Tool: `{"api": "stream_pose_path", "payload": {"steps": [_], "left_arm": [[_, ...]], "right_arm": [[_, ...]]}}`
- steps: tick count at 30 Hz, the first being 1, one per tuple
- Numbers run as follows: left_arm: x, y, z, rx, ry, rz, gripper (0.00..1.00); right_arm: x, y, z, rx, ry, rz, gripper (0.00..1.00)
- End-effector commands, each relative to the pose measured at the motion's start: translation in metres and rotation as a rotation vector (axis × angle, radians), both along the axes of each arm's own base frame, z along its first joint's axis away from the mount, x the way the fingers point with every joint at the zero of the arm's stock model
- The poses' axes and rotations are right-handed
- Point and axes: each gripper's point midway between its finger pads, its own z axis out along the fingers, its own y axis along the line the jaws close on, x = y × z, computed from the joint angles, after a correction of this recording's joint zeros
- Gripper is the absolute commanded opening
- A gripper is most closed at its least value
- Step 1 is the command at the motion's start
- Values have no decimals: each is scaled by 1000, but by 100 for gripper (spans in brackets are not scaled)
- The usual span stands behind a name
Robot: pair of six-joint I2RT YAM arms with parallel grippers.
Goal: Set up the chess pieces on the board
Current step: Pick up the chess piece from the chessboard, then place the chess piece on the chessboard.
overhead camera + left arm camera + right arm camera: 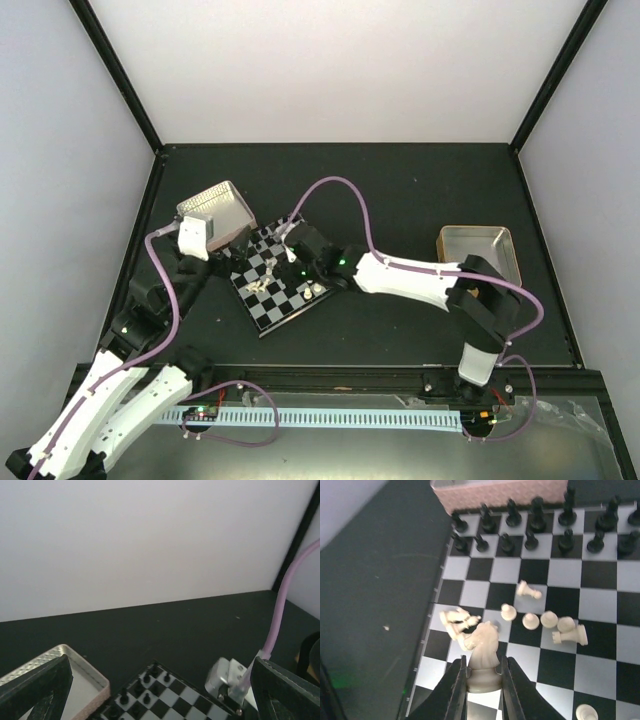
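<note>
Several chess pieces (pixel 530 621) lie scattered on the board (pixel 598 575) as the right claw (pixel 483 670) pinches a cream knight (pixel 484 637) by its base, in the air above the board. The left claw (pixel 160 687) hangs spread wide near a metal tray (pixel 75 655).

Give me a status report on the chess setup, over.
Left gripper open, empty. Right gripper shut on white knight, tipped on its side over the board. Other white pieces cluttered beside it, some toppled.
</note>
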Motion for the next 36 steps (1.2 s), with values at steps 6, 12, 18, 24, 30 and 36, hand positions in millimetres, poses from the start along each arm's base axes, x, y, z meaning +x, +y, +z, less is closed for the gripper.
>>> {"api": "stream_pose_path", "payload": {"steps": [6,12,18,24,30,36], "left_arm": [[-30,-90,19,-296,143,-522,99],[-32,-110,7,-347,260,-618,99],[-30,-128,-12,-411,451,-666,88],[-26,-140,-36,-413,572,-693,60],[-15,-142,-59,-398,652,-641,44],[-14,-146,-73,-379,713,-649,37]], "right_arm": [[-4,-26,80,348,-298,17,15],[-15,-58,106,431,-438,5,15],[-26,-78,118,498,-520,11,15],[-32,-81,121,513,-533,33,14],[-33,-84,123,526,-542,27,14],[-35,-86,124,536,-540,32,13]]}}
